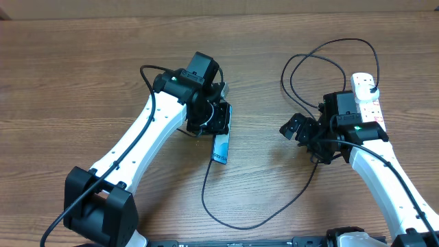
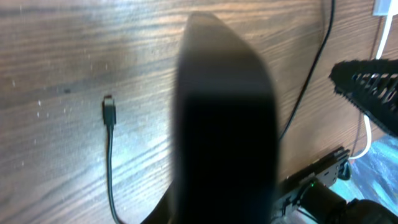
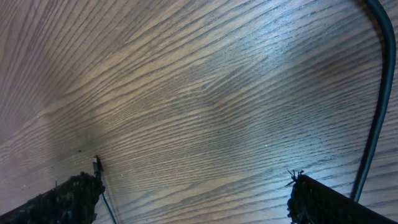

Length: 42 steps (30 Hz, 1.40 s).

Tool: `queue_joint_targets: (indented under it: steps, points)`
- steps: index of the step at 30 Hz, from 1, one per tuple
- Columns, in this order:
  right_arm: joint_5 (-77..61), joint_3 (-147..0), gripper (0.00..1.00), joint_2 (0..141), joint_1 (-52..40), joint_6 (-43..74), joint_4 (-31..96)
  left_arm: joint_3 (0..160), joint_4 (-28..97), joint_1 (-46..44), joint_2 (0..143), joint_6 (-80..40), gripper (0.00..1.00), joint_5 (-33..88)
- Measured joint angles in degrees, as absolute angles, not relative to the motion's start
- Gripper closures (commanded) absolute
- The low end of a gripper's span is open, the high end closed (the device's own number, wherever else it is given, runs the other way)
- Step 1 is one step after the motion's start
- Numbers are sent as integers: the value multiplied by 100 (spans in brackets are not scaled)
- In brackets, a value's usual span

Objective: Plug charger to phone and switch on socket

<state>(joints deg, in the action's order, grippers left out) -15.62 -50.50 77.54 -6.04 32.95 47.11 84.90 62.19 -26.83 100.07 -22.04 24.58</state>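
My left gripper (image 1: 218, 118) is shut on the upper end of the phone (image 1: 221, 147), whose light blue screen end points toward me. In the left wrist view the phone (image 2: 225, 124) is a large dark blur filling the middle. The charger's thin black cable (image 1: 236, 223) loops across the table. Its connector tip (image 1: 212, 160) lies by the phone's lower end and shows on the wood in the left wrist view (image 2: 109, 111). Its black plug (image 1: 372, 90) sits in the white socket strip (image 1: 365, 84). My right gripper (image 1: 296, 129) is open and empty, left of the strip.
The right wrist view shows bare wood between my open right fingers (image 3: 202, 199), the connector tip (image 3: 97, 164) far off, and a black cable (image 3: 378, 99) at the right. The right arm covers part of the strip.
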Motion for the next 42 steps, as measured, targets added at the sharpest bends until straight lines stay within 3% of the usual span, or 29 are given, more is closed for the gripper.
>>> queue_joint_targets:
  steps: [15, 28, 42]
  points:
    - [-1562, -5050, 0, 7754, -604, 3299, 4711, 8490, 5741, -1885, 10007, -1955, 96, 3253]
    - [-1564, -5050, 0, 7754, -602, 3295, 4711, 8490, 6163, -1839, 10326, -1140, 96, 4106]
    - [-1564, -5050, 0, 7754, -604, 3295, 4711, 8490, 6632, -1433, 10912, -36, 96, 6834]
